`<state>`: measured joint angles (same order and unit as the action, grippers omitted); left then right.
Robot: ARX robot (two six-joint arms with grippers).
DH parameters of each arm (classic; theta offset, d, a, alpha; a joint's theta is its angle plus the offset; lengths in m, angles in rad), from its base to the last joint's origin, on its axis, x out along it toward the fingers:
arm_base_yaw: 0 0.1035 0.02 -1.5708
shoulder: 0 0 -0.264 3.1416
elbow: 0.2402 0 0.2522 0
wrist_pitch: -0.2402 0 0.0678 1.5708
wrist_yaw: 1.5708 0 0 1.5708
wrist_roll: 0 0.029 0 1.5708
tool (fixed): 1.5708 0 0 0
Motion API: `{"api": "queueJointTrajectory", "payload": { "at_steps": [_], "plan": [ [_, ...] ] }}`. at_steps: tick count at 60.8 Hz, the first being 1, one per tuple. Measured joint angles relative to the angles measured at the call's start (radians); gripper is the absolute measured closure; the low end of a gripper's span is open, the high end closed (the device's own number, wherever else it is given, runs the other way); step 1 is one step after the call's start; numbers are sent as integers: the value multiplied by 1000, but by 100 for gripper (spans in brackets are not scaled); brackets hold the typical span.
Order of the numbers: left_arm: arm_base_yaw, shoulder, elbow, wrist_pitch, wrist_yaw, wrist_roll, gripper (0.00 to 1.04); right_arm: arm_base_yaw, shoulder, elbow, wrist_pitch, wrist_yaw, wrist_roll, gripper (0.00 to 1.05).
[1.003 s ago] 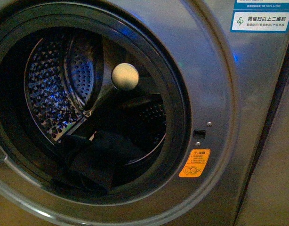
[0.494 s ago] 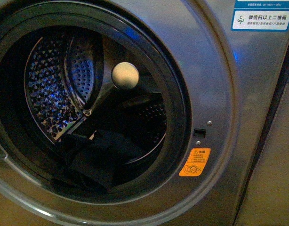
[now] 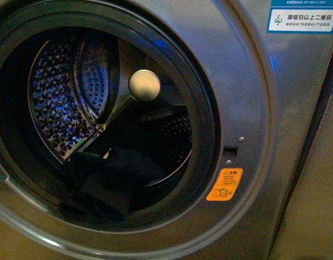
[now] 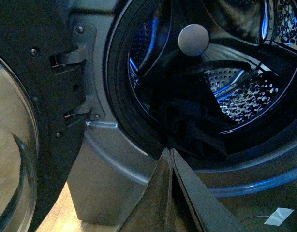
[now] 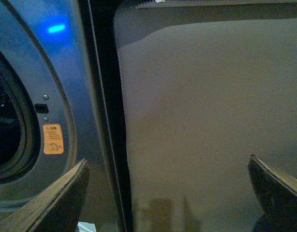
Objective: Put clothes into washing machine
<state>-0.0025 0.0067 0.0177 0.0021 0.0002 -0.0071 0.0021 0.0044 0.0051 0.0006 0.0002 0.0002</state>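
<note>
The grey washing machine [image 3: 248, 97] fills the front view, its round black-rimmed porthole open. Dark navy clothes [image 3: 109, 181] lie bunched at the bottom front of the perforated steel drum [image 3: 58, 103]. They also show in the left wrist view [image 4: 187, 130], inside the drum. My left gripper [image 4: 170, 151] is shut and empty, its tips just outside the lower rim of the porthole. My right gripper [image 5: 168, 166] is open and empty, to the right of the machine's front, facing a plain beige panel. Neither gripper shows in the front view.
The machine's open door [image 4: 27, 121] with its glass hangs beside the porthole in the left wrist view. An orange warning sticker [image 3: 224, 185] and a blue-white label [image 3: 302, 20] sit on the front panel. A beige panel [image 5: 211, 111] stands right of the machine.
The front view has shifted slightly; the clothes lie in the same place in the drum.
</note>
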Motion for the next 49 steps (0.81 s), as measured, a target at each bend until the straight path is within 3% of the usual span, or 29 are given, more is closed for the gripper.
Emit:
{"api": "queueJointTrajectory", "payload": {
  "at_steps": [36,49],
  "plan": [
    [0,-1,0,0,0,0,101,0,0,0,0,0,0,7],
    [0,-1,0,0,0,0,61,0,0,0,0,0,0,7]
  ]
}}
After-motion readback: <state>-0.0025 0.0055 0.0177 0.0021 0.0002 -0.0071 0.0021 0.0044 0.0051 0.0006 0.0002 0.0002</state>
